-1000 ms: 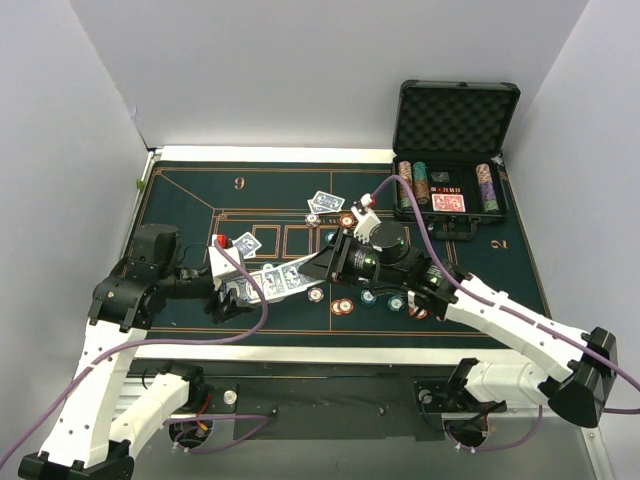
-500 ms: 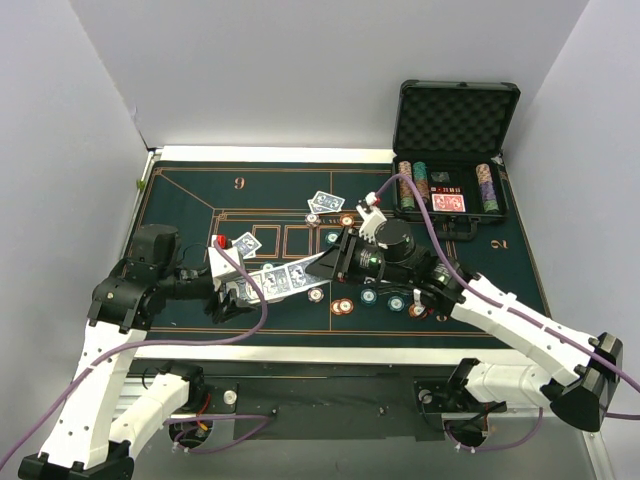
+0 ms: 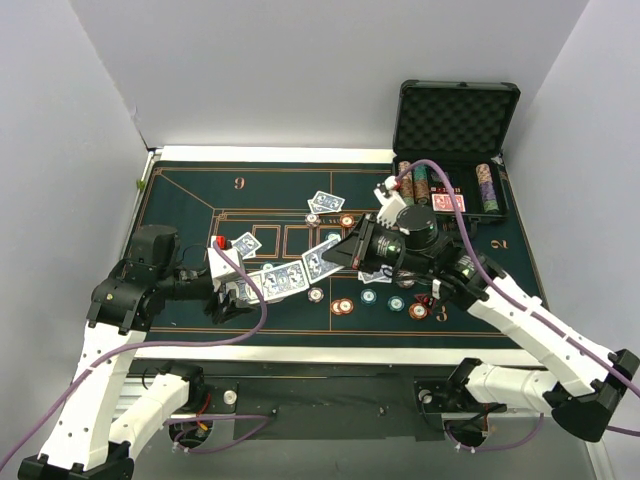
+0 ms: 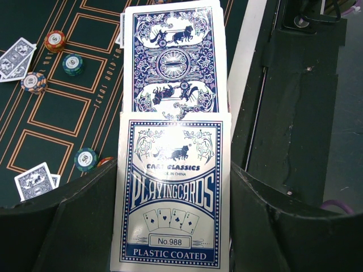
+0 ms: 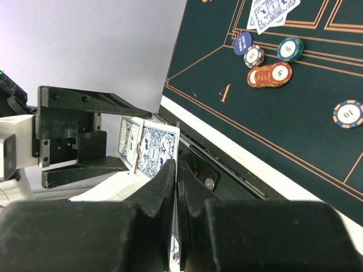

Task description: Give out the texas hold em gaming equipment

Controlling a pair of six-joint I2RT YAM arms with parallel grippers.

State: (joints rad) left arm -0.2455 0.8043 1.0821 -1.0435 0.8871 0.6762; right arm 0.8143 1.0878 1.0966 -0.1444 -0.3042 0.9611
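Note:
My left gripper (image 3: 230, 290) is shut on a blue-and-white playing card box (image 4: 170, 192), with a blue-backed card (image 4: 174, 62) sticking out of its far end. My right gripper (image 3: 336, 258) is shut on one blue-backed card (image 3: 322, 263), held in the air just right of the box; its edge shows between the fingers in the right wrist view (image 5: 160, 148). Several blue-backed cards (image 3: 325, 202) lie on the green felt mat (image 3: 200, 200). Several poker chips (image 3: 342, 306) lie in a row along the mat's front, with more (image 3: 346, 220) near the middle.
An open black foam-lined case (image 3: 455, 125) stands at the back right, holding chip stacks (image 3: 487, 188) and a red-backed deck (image 3: 449, 203). White walls close in the left, back and right. The right arm's purple cable loops above the case front.
My right gripper has moved right and away from the left gripper, drawing a blue-backed card out from the box. The left arm has stayed still.

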